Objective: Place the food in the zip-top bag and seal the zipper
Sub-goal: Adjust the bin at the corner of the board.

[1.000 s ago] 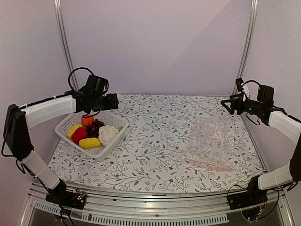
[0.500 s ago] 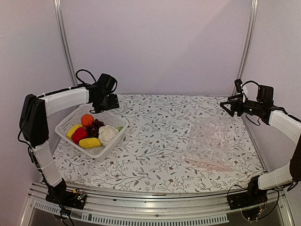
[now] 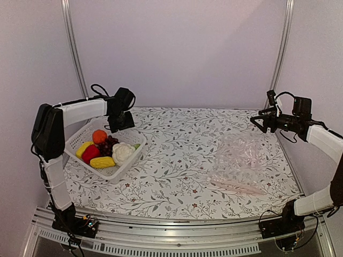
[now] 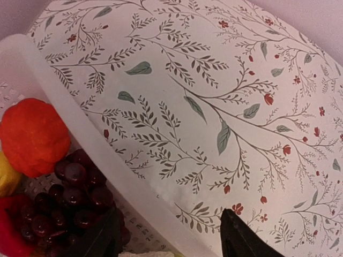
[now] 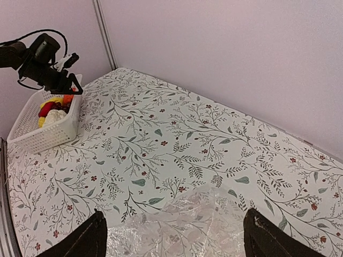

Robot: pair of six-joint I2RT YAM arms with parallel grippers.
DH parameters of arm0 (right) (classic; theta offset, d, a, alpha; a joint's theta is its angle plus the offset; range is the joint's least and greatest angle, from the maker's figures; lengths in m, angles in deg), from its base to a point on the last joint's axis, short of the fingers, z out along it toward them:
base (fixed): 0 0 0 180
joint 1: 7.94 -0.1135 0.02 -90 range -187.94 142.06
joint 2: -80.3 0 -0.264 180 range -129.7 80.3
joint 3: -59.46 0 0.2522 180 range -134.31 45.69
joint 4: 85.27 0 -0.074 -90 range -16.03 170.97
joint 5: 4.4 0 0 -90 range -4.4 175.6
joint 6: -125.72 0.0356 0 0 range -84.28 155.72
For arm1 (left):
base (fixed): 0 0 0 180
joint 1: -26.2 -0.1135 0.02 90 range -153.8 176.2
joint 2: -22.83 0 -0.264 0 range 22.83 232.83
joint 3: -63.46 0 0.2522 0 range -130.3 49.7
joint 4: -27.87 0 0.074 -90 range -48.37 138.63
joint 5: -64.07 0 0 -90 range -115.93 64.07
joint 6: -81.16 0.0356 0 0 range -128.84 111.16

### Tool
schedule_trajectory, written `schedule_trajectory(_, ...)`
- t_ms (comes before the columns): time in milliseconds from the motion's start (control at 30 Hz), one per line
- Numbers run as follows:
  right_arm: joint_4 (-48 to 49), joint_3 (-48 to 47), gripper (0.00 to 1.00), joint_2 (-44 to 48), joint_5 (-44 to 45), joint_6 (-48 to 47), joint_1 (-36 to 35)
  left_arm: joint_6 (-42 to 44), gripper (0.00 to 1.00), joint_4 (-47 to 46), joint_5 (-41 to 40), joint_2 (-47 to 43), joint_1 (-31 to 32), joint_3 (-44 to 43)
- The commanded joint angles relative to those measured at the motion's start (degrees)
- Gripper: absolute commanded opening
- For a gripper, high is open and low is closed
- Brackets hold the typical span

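The food lies in a white slotted basket (image 3: 124,165) at the left: orange piece (image 3: 99,136), purple grapes (image 3: 107,145), white cauliflower (image 3: 122,152), red fruit (image 3: 90,153), yellow corn (image 3: 102,162). My left gripper (image 3: 119,124) hangs open and empty over the basket's far rim. In the left wrist view the gripper (image 4: 169,241) straddles the rim (image 4: 80,128), next to the orange piece (image 4: 32,136) and grapes (image 4: 75,198). The clear zip-top bag (image 3: 241,160) lies flat at the right, its pinkish zipper (image 3: 236,186) toward me. My right gripper (image 3: 257,119) is open above the bag's far side (image 5: 187,225).
The floral tablecloth (image 3: 177,155) covers the table between the basket and the bag. Metal frame posts (image 3: 72,48) stand at the back corners. The right wrist view shows the basket (image 5: 45,128) and the left arm (image 5: 43,59) far off.
My left arm has swung back and its wrist has turned down toward the basket's far rim. The food, the bag and the right arm have hardly moved.
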Motion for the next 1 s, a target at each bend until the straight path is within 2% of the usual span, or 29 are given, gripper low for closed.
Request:
schedule_trajectory(0,-1.47,-1.86,0.86,-0.07,-1.39,-0.51,-0.23,0.13,0.61,0.79,1.51,2.58,0.99,-2.35)
schedule_trajectory(67,-1.49,-1.86,0.86,-0.05,-1.35,-0.63,-0.20,0.13,0.60,0.60,1.19,3.00,1.96,-2.87)
schedule_trajectory(333,-1.69,-1.95,0.86,-1.00,-1.64,-0.58,-0.20,0.68,0.38,0.61,2.58,3.83,7.15,-4.46)
schedule_trajectory(767,-1.83,-2.11,0.86,-2.05,-1.71,-0.36,-0.20,-1.33,0.32,-2.73,4.03,2.99,22.92,-1.24)
schedule_trajectory(967,-1.87,-2.20,0.86,-3.41,-2.00,0.15,-0.20,3.60,0.34,-5.98,6.41,3.74,29.54,-2.76)
